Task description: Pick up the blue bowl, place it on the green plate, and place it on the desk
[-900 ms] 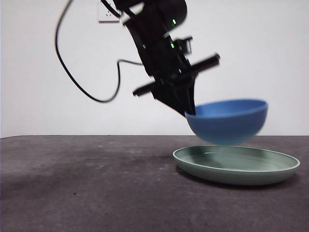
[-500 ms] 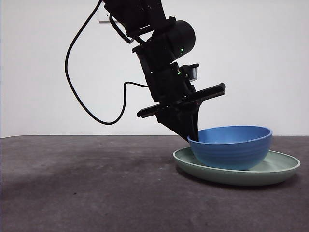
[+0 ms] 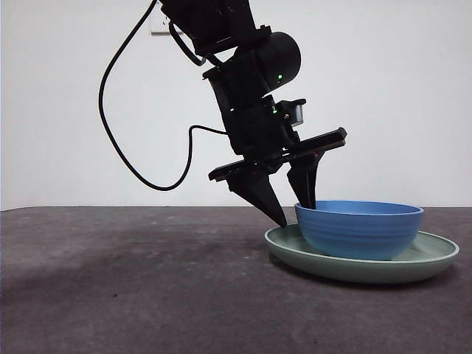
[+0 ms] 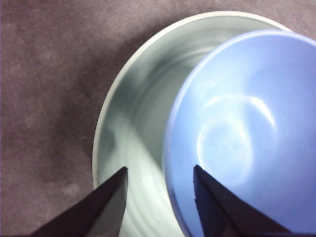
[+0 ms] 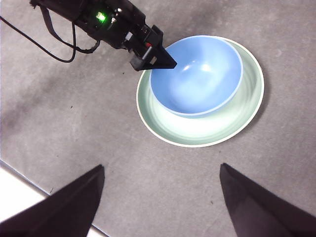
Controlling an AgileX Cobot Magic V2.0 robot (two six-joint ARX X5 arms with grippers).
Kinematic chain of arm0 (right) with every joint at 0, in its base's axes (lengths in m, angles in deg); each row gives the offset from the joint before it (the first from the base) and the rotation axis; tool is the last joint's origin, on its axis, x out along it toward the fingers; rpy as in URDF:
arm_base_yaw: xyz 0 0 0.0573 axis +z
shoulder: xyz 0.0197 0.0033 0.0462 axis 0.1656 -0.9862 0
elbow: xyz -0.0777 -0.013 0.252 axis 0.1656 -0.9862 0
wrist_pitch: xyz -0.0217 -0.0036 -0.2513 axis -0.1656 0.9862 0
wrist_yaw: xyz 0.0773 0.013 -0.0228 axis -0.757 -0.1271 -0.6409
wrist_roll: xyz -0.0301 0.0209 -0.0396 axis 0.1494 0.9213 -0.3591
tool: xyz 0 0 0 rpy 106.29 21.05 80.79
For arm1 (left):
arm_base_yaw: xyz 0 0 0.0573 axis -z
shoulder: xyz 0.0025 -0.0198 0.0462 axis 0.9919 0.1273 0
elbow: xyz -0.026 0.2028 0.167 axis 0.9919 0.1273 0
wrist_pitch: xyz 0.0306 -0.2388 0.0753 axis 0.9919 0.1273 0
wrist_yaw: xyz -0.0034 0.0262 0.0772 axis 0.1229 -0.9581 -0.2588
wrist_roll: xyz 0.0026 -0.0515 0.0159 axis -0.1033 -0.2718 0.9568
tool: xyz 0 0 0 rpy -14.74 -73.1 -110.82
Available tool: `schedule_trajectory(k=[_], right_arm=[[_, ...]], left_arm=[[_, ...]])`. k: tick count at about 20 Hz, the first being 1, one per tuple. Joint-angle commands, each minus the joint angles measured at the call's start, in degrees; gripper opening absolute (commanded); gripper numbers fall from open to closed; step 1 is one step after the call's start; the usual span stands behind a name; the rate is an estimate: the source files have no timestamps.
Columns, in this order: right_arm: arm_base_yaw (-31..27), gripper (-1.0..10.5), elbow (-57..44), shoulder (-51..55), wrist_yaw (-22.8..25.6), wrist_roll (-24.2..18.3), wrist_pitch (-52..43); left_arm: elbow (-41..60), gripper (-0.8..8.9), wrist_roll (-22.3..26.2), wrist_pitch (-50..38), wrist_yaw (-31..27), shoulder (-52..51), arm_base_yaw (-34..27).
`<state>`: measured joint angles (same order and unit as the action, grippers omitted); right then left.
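Setting: plain white wall [image 3: 413, 88] behind a dark, mottled grey-brown desk [image 3: 133, 287] that fills the lower part of the front view; a white wall socket [image 3: 158, 28] shows near the top edge, partly behind the arm.
Green plate: the pale mint green plate [image 3: 295, 252] lies flat on the desk, right of the middle in the front view, wide and shallow with a raised rim.
Blue bowl: the blue bowl [image 3: 359, 230] sits upright inside the green plate, resting on its floor. From the right wrist view it sits off-centre, close to the part of the rim nearest the working arm, leaving a broad crescent of bare plate on the far side. Faint ridges ring its outside; the inside is glossy and holds nothing.
Left gripper: the left gripper [image 3: 295, 210] reaches down steeply from the upper left of the front view, at the bowl's left rim. Its two black jaws are spread apart and straddle that rim: one tip is over the inside of the bowl, the other over the plate just outside the bowl wall. Neither jaw is pinching the bowl.
Cable: a black cable [image 3: 118, 133] loops from the arm against the wall.
Right gripper: the right gripper [image 5: 160, 197] hangs high above the desk, well apart from plate and bowl, jaws spread wide and holding nothing.
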<state>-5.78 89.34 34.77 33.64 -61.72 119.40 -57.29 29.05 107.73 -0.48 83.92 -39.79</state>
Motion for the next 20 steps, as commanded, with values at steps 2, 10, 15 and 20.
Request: schedule_trajectory(k=[2, 10, 15, 20], right_arm=[[0.20, 3.8, 1.07, -0.26, 0.04, 0.59, -0.28], [0.20, 3.8, 1.07, -0.26, 0.04, 0.61, -0.31], [0.20, 3.8, 1.07, -0.26, 0.07, 0.59, -0.37], [0.20, 3.8, 1.07, -0.26, 0.07, 0.59, -0.59]], left_arm=[[-1.84, 2.26, 0.07, 0.04, 0.00, -0.90, 0.42], [-1.81, 2.25, 3.89, 3.02, 0.17, -17.86, -1.64], [-1.64, 2.26, 6.36, 5.07, 0.17, -30.67, -2.25], [6.64, 2.26, 8.74, 7.76, 0.17, -42.36, -3.72]])
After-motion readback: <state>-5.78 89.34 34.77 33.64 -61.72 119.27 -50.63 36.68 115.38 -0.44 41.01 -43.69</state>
